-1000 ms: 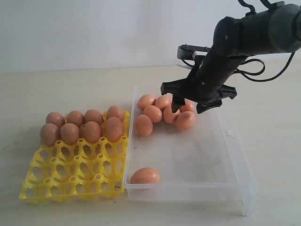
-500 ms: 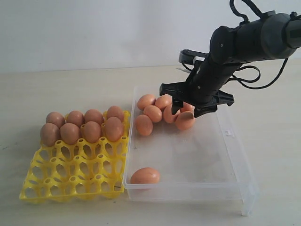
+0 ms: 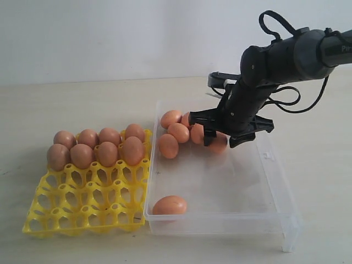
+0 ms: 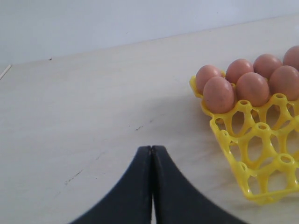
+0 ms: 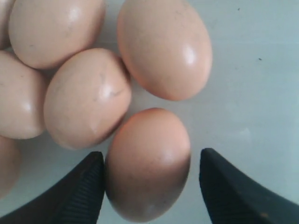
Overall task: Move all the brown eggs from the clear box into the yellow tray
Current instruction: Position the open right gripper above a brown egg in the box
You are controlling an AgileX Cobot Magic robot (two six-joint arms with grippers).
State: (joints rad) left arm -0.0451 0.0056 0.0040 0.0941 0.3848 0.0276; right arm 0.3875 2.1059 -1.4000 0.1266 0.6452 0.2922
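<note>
Over the clear box [image 3: 231, 184], the open right claw [image 5: 152, 161] straddles one egg [image 5: 147, 172], plain only wrist-side.

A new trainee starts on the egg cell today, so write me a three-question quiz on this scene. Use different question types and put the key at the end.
1. How many brown eggs sit in the yellow tray?
2. True or false: the left gripper is open.
3. The right gripper is: A) shut on an egg and lifted clear; B) open, jaws either side of an egg in the clear box; C) over the yellow tray.
Key: 1) eight; 2) false, it is shut; 3) B.
</note>
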